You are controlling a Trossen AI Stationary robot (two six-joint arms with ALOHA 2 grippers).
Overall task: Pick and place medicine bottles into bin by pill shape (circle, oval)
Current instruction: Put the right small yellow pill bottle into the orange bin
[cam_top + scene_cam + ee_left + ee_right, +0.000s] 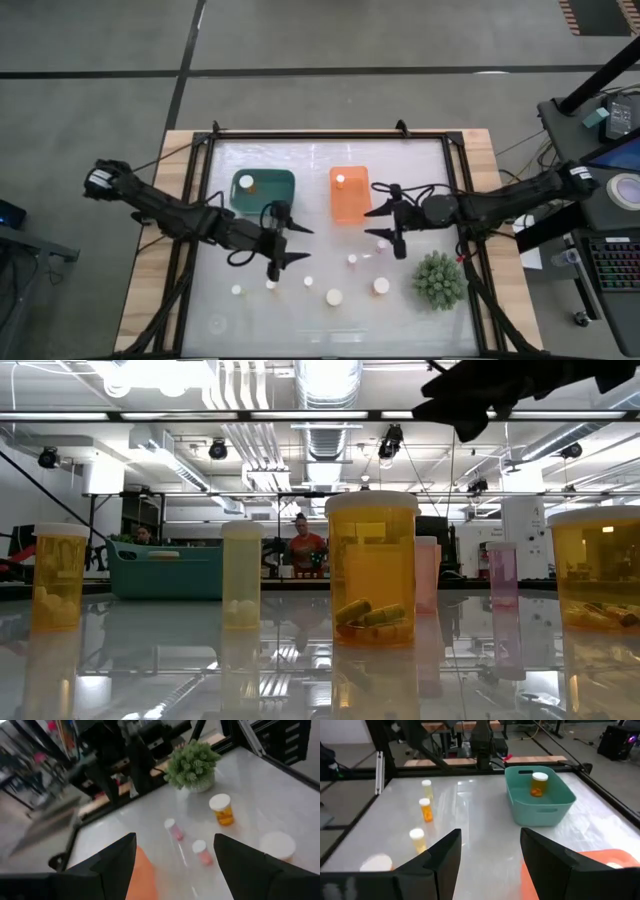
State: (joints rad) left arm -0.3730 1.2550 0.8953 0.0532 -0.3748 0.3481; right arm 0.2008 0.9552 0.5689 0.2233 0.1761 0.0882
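Bottles (333, 296) stand loose along the tabletop's (320, 325) near edge. Both hands, left hand (285, 245) and right hand (388, 229), hover open and empty. Left should descend straight over one cap, then close squarely.

Small amber medicine bottles (333, 296) with white caps stand upright on the worktop — a loose scatter toward six o'clock, none touching. One bottle (246, 183) stands inside the teal bin (282, 176) at ten o'clock; another (341, 180) sits in the orange bin (350, 208) near twelve.
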